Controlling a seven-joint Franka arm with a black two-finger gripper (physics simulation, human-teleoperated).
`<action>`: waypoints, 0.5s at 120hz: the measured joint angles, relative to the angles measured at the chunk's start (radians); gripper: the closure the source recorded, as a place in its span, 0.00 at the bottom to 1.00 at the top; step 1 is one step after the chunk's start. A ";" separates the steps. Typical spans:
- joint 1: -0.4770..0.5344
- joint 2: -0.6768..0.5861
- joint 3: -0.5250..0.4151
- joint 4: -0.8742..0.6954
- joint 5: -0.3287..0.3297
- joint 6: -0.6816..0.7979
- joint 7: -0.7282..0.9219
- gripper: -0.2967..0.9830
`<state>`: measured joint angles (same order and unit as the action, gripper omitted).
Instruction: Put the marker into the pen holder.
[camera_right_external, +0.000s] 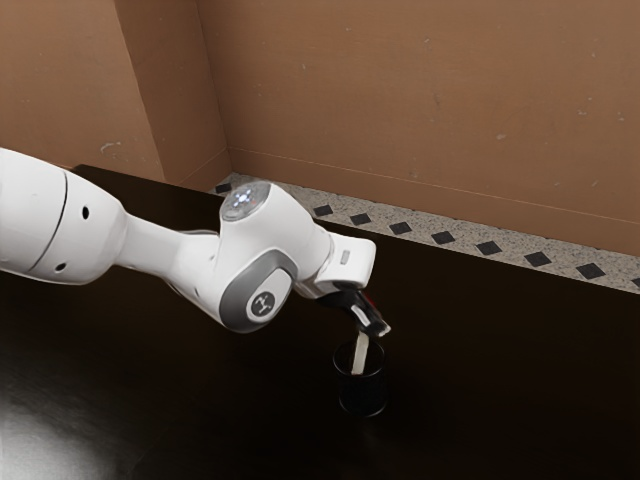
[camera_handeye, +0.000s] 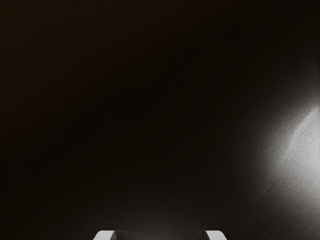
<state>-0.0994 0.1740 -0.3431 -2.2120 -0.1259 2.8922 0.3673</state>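
Tabletop: near-black, smooth, pale glare toward the exterior view's lower left. Pen holder: dark, round, upright, directly on it.

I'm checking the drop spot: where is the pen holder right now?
Right of the exterior view's centre, the pen holder stands on the dark table below the gripper, the pale marker reaching into its mouth.

The slim pale marker stands slightly tilted in the black cylindrical pen holder, its upper end above the rim. The holder is on the dark flat table. Behind lie the speckled diamond-patterned floor and brown wall.
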 joint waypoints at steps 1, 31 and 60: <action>0.000 0.000 0.000 0.000 0.000 0.000 0.002 0.65; 0.002 -0.024 0.000 0.008 0.002 0.001 0.047 0.36; 0.002 -0.199 0.104 0.422 0.104 -0.538 -0.029 0.27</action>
<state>-0.0969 -0.0252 -0.2388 -1.7895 -0.0217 2.3544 0.3383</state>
